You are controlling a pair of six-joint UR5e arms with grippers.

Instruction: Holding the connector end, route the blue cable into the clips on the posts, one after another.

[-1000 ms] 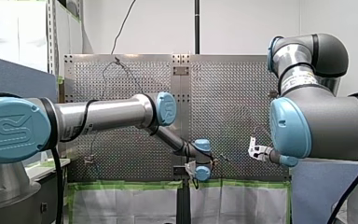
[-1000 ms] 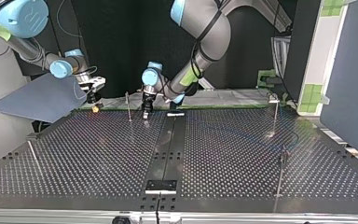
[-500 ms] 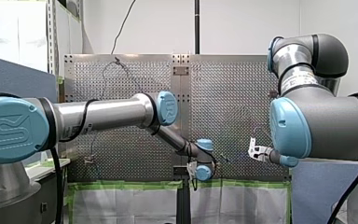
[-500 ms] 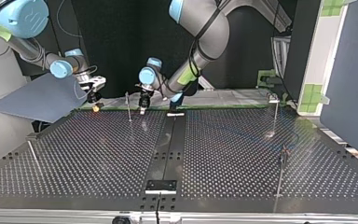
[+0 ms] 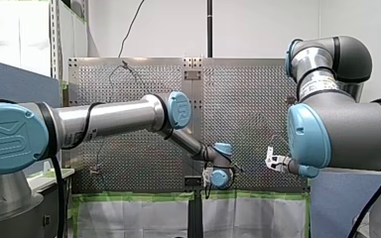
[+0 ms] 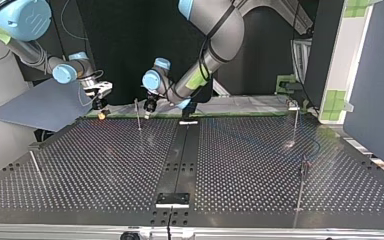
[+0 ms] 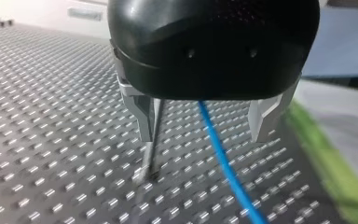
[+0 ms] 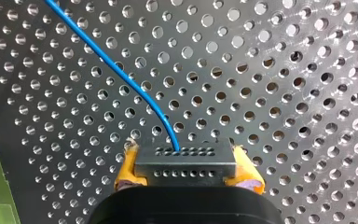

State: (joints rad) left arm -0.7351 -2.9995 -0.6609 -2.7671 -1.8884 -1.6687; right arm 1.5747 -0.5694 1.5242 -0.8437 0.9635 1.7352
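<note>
**Step in hand:** bringing the blue cable (image 7: 223,163) to the clip of the post (image 7: 152,149) that stands at the left claw (image 7: 204,136)

**Present state**
- Left claw: the metal fingers (image 7: 143,116) stand wide apart and grip nothing. The cable runs out from under the claw body, between the fingers and near the middle of the gap, touching neither.
- The thin post rises just inside one finger, beside the cable but apart from it. The claw body hides its clip, so I cannot tell how high the cable sits against the clip.
- Right claw (image 8: 187,171): the yellow pads (image 8: 127,169) are clamped on the ends of the dark connector (image 8: 186,158). The cable leaves the connector's face ahead of this claw and curves away over the perforated table (image 8: 284,93).

**Procedure (recommended)**
1. Hold the connector grip firm. The curve suggests little tension, so take up slack slowly.
2. Shift the left claw sideways so the finger farther from the post pushes the cable toward the post.
3. Confirm clip height in the top view before pressing the cable in.

**Caution**
- The finger nearest the post has very little clearance, and a careless sideways move could strike or bend the post.
- Do not close the left claw while the post is in the gap
</note>
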